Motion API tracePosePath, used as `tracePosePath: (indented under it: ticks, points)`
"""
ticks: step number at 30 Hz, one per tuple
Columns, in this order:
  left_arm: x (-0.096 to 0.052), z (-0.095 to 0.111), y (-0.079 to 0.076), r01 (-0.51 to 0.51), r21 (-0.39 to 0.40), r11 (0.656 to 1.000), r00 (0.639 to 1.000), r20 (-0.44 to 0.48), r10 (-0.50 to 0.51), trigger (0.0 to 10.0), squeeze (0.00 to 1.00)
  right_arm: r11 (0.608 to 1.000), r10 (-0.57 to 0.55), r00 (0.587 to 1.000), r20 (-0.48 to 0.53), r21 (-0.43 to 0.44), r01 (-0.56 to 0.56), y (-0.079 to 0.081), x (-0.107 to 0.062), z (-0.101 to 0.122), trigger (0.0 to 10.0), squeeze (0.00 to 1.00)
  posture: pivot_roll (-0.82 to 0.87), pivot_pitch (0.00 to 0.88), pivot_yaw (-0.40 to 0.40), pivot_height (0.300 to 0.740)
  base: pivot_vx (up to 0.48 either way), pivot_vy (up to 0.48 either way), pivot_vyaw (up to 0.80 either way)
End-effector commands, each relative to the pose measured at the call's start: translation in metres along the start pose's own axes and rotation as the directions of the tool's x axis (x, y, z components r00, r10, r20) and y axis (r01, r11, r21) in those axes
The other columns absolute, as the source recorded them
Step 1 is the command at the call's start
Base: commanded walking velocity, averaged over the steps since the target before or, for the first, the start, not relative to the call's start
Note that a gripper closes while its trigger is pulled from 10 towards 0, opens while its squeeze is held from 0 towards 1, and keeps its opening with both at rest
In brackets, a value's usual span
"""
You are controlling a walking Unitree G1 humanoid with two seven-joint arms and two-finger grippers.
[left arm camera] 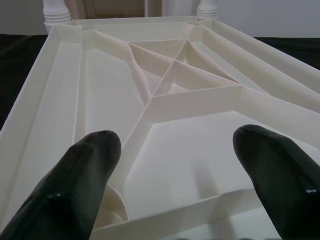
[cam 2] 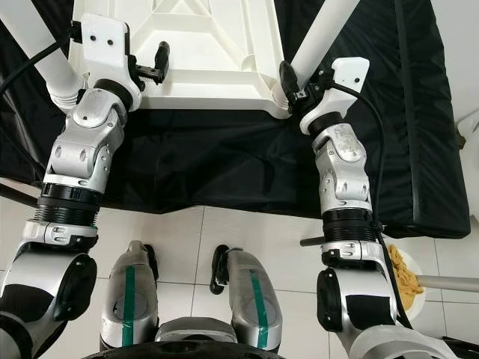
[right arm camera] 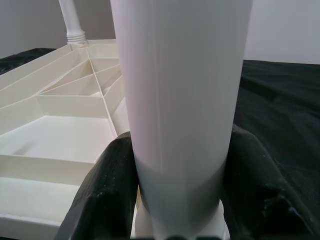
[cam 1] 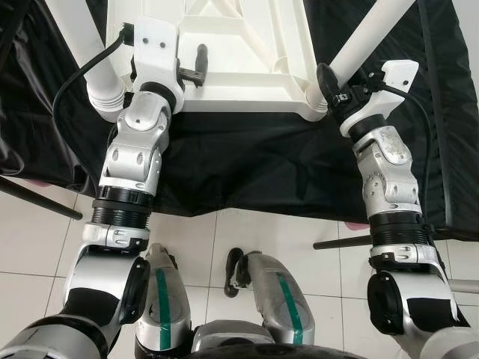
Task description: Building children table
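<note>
Table top: the white table top (cam 1: 224, 52) lies upside down on a black cloth (cam 1: 247, 164), its ribbed underside facing up; it is the landmark for everything below.
Right gripper: the right gripper (right arm camera: 175, 185) is clamped on the near-right leg (cam 1: 367, 37) just above the socket at the table top's near-right corner, one black finger pressed to each side of the tube.
Left gripper: the left gripper (left arm camera: 175, 165) hovers over the table top's near edge, fingers spread wide with nothing between them, pointing across the ribs.
Other legs: a near-left leg (cam 1: 93, 63) stands in the table top's near-left corner; two more leg bases (left arm camera: 56, 11) show at its far corners.
Risk, leg: the near-right leg leans outward from the table top, so a push off its axis could jam or pop it from the socket.
Risk, table top: with the left gripper not bracing it, the table top may slide on the loose cloth.
Risk, grip: smooth round plastic could twist between the fingers.
Containers: a bowl (cam 2: 408, 280) on the floor, well clear of the table top on the robot's right, holds yellowish strips, too small to identify.
</note>
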State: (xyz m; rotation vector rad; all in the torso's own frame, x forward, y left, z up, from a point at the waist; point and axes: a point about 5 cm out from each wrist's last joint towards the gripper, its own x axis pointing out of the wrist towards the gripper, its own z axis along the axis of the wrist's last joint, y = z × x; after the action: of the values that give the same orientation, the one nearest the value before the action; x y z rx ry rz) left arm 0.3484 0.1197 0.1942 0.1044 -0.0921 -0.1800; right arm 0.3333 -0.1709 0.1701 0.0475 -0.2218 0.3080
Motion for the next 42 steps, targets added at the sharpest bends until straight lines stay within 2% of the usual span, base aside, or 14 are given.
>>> tracePosePath:
  ticks: [1,3,4,6,7,14,16,21,22,30,42]
  points:
    - [-0.004,-0.011,0.016,-0.335,0.006,0.942,0.941,-0.044,0.335,10.0,0.0,0.999,0.043,0.999,-0.027,0.015,-0.043,0.008,0.0,-0.008,10.0,0.0,0.08,0.122,-0.106,0.74,0.0,0.0,0.0]
    - [-0.004,-0.012,0.019,-0.348,0.01,0.938,0.936,-0.048,0.348,10.0,0.0,0.999,0.043,0.999,-0.026,0.018,-0.043,0.008,0.001,-0.008,10.0,0.0,0.08,0.122,-0.106,0.74,0.0,0.0,0.0]
    - [-0.003,-0.012,0.02,-0.355,0.011,0.935,0.934,-0.048,0.355,10.0,0.0,0.999,0.04,0.999,-0.019,0.023,-0.04,0.008,0.001,-0.007,4.0,0.0,0.08,0.12,-0.107,0.74,0.0,0.0,0.0]
    - [-0.003,-0.012,0.02,-0.355,0.011,0.935,0.934,-0.048,0.355,10.0,0.0,0.999,0.04,0.999,-0.019,0.023,-0.04,0.008,0.001,-0.007,4.0,0.0,0.08,0.12,-0.107,0.74,0.0,0.0,0.0]
    - [-0.002,-0.012,0.019,-0.356,0.013,0.934,0.933,-0.045,0.357,10.0,0.0,0.999,0.04,0.999,-0.006,0.026,-0.04,0.007,0.002,-0.005,0.0,0.0,0.08,0.118,-0.108,0.74,0.0,0.0,0.0]
    - [-0.001,-0.012,0.016,-0.353,0.046,0.934,0.934,-0.035,0.355,10.0,0.0,0.999,0.043,0.999,0.01,0.032,-0.043,0.008,0.001,-0.003,0.0,0.0,0.09,0.113,-0.111,0.74,0.0,0.0,0.0]
    - [-0.002,-0.012,0.018,-0.357,0.078,0.931,0.933,-0.028,0.36,10.0,0.0,0.997,0.065,0.998,0.018,0.039,-0.065,0.014,-0.006,0.0,0.0,0.0,0.08,0.112,-0.109,0.74,0.0,0.0,0.0]
    - [-0.003,-0.013,0.019,-0.358,0.084,0.93,0.932,-0.026,0.361,10.0,0.0,0.996,0.073,0.997,0.02,0.042,-0.073,0.017,-0.008,0.0,0.0,0.0,0.08,0.111,-0.108,0.74,0.0,0.0,0.0]
    - [-0.002,-0.013,0.02,-0.36,0.085,0.929,0.931,-0.026,0.363,10.0,0.0,0.997,0.072,0.997,0.002,0.033,-0.072,0.018,-0.01,-0.001,10.0,0.0,0.08,0.11,-0.106,0.74,0.0,0.0,0.0]
    - [0.0,-0.01,0.023,-0.368,0.096,0.925,0.928,-0.019,0.371,10.0,0.0,0.998,0.059,0.998,-0.016,0.005,-0.059,0.019,-0.013,-0.001,10.0,0.0,0.07,0.107,-0.104,0.74,0.0,0.0,0.0]
    - [0.0,-0.01,0.03,-0.387,0.125,0.913,0.92,-0.008,0.391,10.0,0.0,0.998,0.054,0.998,0.014,-0.031,-0.053,0.026,-0.025,0.014,10.0,0.0,0.07,0.118,-0.108,0.74,0.0,0.0,0.0]
